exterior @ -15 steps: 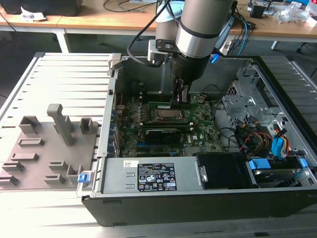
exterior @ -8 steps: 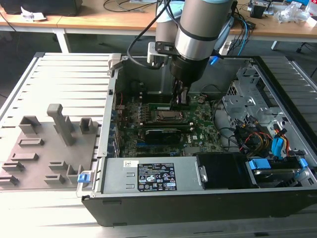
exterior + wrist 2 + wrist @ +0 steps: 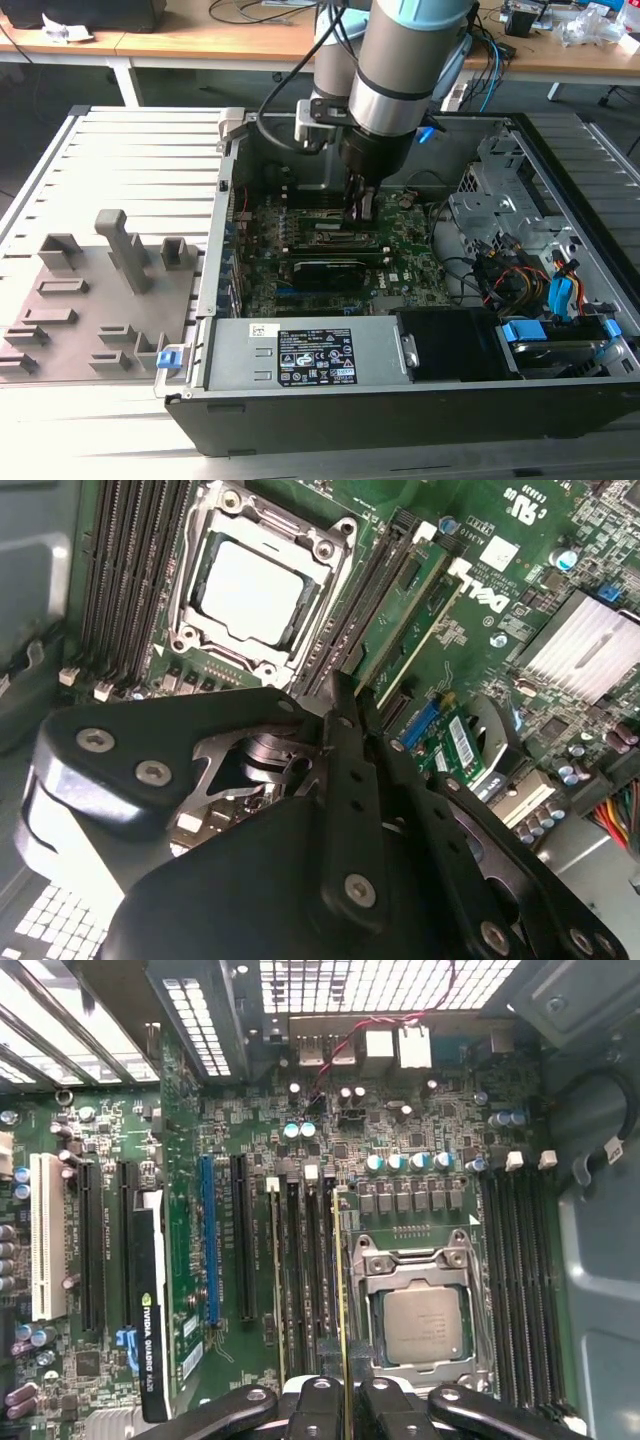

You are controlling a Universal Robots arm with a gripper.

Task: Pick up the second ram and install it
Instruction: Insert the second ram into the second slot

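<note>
Your grey-and-silver robot arm (image 3: 385, 75) reaches down into the open black computer case (image 3: 400, 400), which lies on its side on a slatted grey metal surface (image 3: 120, 160). The black gripper (image 3: 358, 212) sits low over the large green motherboard (image 3: 420, 260), close to the memory slots beside the processor socket. In the first wrist view you can see the gripper (image 3: 346, 1400) with its fingers (image 3: 318, 1405) drawn narrow around the second ram (image 3: 340, 1290), a thin, long green circuit-board stick seen edge-on, with its yellowish edge running up from between the fingers. The stick lies along the row of black memory slots (image 3: 300, 1280) just beside the silver-framed processor socket (image 3: 422, 1315), on the side toward the graphics card; you cannot tell from these pictures whether it is fully seated in its slot or only resting at it. A second bank of black slots (image 3: 520, 1280) lies on the far side of the socket. In the second wrist view the gripper (image 3: 350, 715) points at the slots next to the square socket (image 3: 255, 585), and another green memory stick (image 3: 415, 610) stands in a slot near the fingertips. A black graphics card (image 3: 150, 1310) stands in an expansion slot, well apart from the gripper. In the exterior view, a grey plastic fixture with upright blocks (image 3: 110, 270) rests on the surface toward the exterior view's left, and a silver power supply with a white label (image 3: 300, 360) lies along the near edge of the case.
</note>
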